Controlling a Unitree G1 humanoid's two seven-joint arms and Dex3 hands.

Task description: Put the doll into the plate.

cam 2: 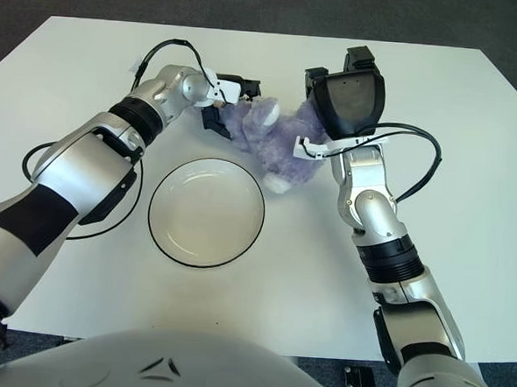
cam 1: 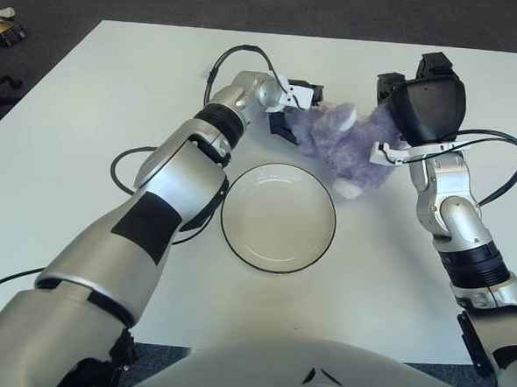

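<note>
The purple plush doll (cam 1: 341, 141) lies on the white table just beyond the empty white plate (cam 1: 277, 217), its white foot near the plate's far right rim. My left hand (cam 1: 292, 110) is at the doll's left end, with one finger above and one below its head, closing on the plush. My right hand (cam 1: 410, 111) stands upright at the doll's right end, its dark back towards me, with the plush tucked under its fingers. The doll is between the two hands.
A black cable (cam 1: 122, 163) loops on the table left of the plate, beside my left arm. Another cable (cam 1: 508, 169) arcs beside my right forearm. The table's far edge (cam 1: 338, 38) lies close behind the hands, with dark floor beyond it.
</note>
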